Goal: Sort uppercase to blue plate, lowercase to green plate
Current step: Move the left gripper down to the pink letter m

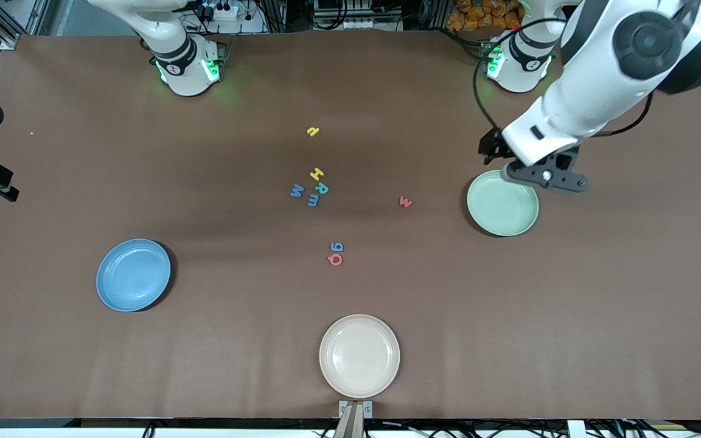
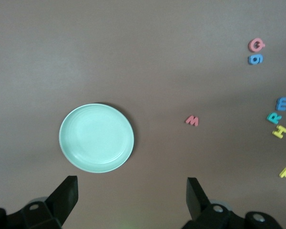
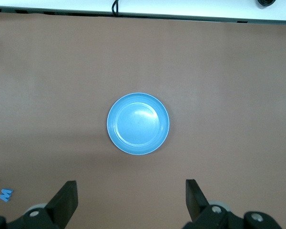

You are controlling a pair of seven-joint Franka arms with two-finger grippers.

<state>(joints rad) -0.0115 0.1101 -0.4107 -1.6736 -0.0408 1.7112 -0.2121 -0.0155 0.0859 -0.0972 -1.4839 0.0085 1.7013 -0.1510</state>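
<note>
While all eight foam letters lie loose on the brown counter [image 1: 83, 365] and both target plates sit bare, the sorting has not begun. The left gripper [image 1: 548, 176] hangs over the rim of the green plate [image 1: 502, 204] at the left arm's end, fingers spread wide and holding nothing; the right gripper [image 3: 131, 200] is at the far left edge of the front view, likewise spread and empty, looking down on the blue plate [image 1: 133, 274] from high above. The red w [image 1: 406, 201] lies alone beside the green plate, the easiest first pick for the left arm, I judge: drop straight down, straddle its thin edges, and close gently since foam compresses. The cluster of yellow H [image 1: 316, 173], teal R [image 1: 322, 188], blue M [image 1: 296, 191] and blue m [image 1: 313, 199] is tight, so fingers should enter from the outer edges to avoid nudging neighbours. The red Q [image 1: 334, 260] nearly touches the blue g [image 1: 336, 246]; the small yellow letter [image 1: 313, 131] sits apart, nearer the bases. A beige plate [image 1: 359, 355] plays no part.
</note>
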